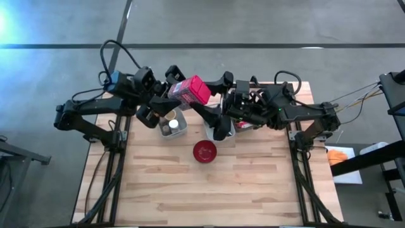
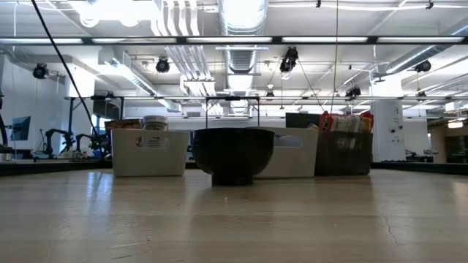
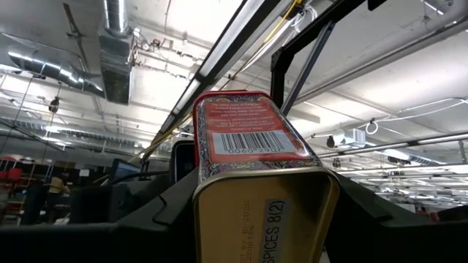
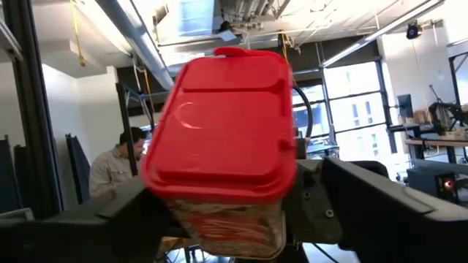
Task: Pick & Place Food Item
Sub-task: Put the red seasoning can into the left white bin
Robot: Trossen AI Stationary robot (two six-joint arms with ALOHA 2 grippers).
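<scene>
A red spice tin [image 1: 190,90] with a red lid is held high above the far part of the table, between my two arms. My left gripper [image 1: 166,92] is shut on its gold base end [image 3: 256,219]. My right gripper [image 1: 214,95] stands open at the lid end. Its fingers [image 4: 110,212] lie on either side of the red lid [image 4: 223,124], and I cannot tell whether they touch it. A red bowl [image 1: 204,151] stands on the table below. Neither gripper shows in the low view. My left gripper pinches the tin between its two fingers at the broad sides [image 3: 201,219] near the base end. The fingers come from the table's left and slant upward, lying along the tin. The tin is lifted clear, barcode face up, lid end toward my right gripper.
A white bin [image 1: 172,123] with jars stands under the tin at the far left. A second white bin [image 2: 289,152] and a dark bin of packets [image 2: 344,150] stand to its right. The near half of the wooden table [image 1: 209,190] is bare wood.
</scene>
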